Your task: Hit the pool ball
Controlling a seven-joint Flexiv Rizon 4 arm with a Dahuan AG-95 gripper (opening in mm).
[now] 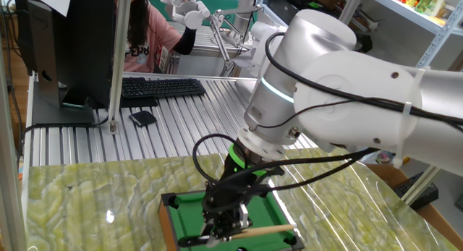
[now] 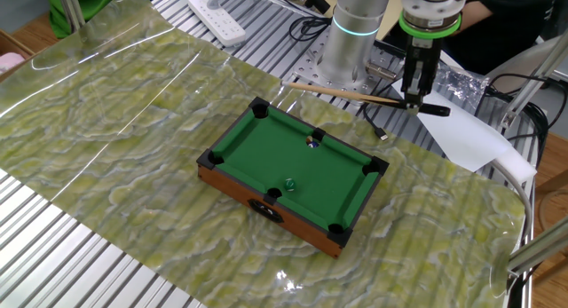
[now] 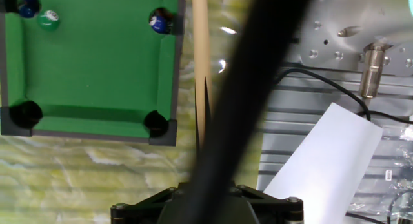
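The pool ball point(image 2: 312, 141), dark with a whitish spot, rests at the far side pocket of the mini green pool table point(image 2: 266, 148). In the hand view the pool ball point(image 3: 160, 20) sits at the pocket on the table's right rail. My gripper point(image 2: 411, 101) hangs above the mat beyond the table's far side, shut on the dark butt of the wooden cue stick point(image 2: 342, 94). The cue stick point(image 3: 201, 69) runs alongside that rail, outside the pool table point(image 3: 97, 62), apart from the ball. In the fixed view from behind the arm, my gripper point(image 1: 226, 220) holds the cue stick point(image 1: 271, 230) over the pool table point(image 1: 187, 215).
A green ball point(image 2: 288, 181) lies on the felt near the front rail, and the hand view shows a blue ball point(image 3: 29, 4) beside a green ball point(image 3: 49, 19). White paper point(image 2: 470, 135) and a cable point(image 2: 380, 130) lie behind the table. A keyboard point(image 1: 160, 87) sits further back.
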